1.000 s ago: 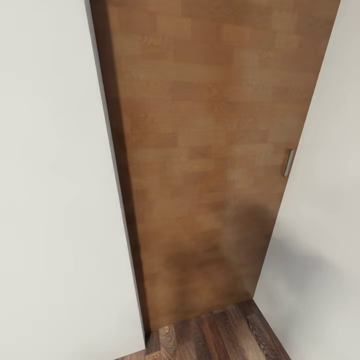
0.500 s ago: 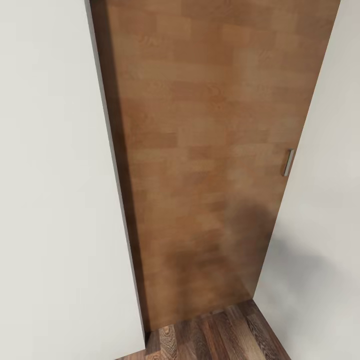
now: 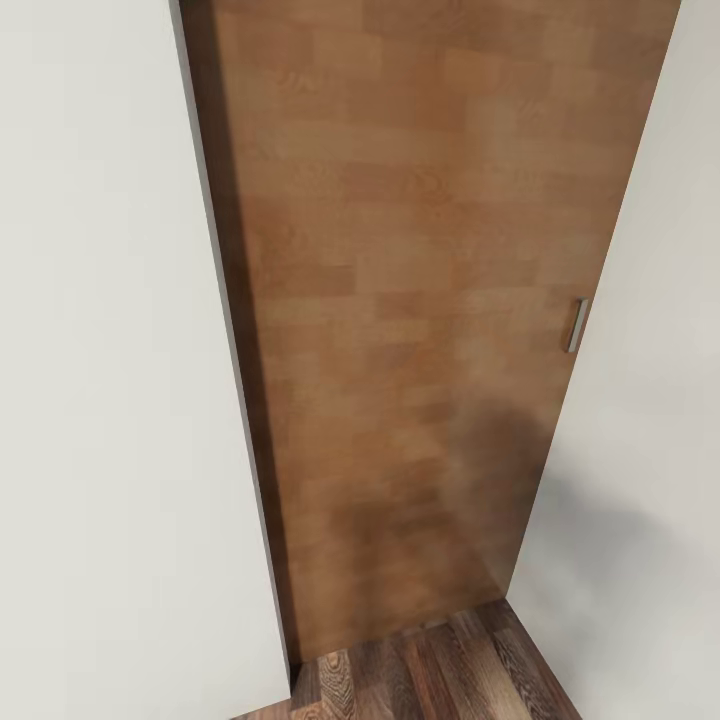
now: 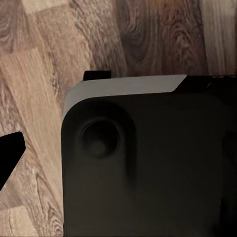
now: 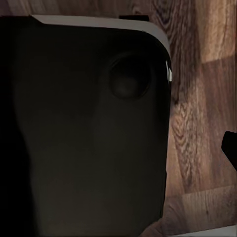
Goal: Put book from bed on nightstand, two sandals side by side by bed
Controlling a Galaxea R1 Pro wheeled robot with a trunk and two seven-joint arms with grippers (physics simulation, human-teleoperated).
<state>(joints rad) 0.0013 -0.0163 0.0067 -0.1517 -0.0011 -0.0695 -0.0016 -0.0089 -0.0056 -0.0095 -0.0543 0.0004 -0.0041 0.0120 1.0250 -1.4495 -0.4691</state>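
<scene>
A strip of dark, heavily grained wood-plank floor (image 3: 440, 670) lies nearest in the head view, running up to a closed brown wooden door (image 3: 420, 300) with a patchwork of lighter and darker rectangular veneer blocks. A slim brushed-metal bar handle (image 3: 575, 325) stands upright near the door's right edge, and a soft dark shadow falls across its lower right portion. Plain matte white walls (image 3: 110, 400) flank the door on both sides. In each wrist view, a smooth black rounded-corner robot body panel (image 4: 148, 168) with a pale grey rim and a round recess sits over the plank floor. Whether the fingers of either gripper are spread or pressed together cannot be told. No writing is legible anywhere.
</scene>
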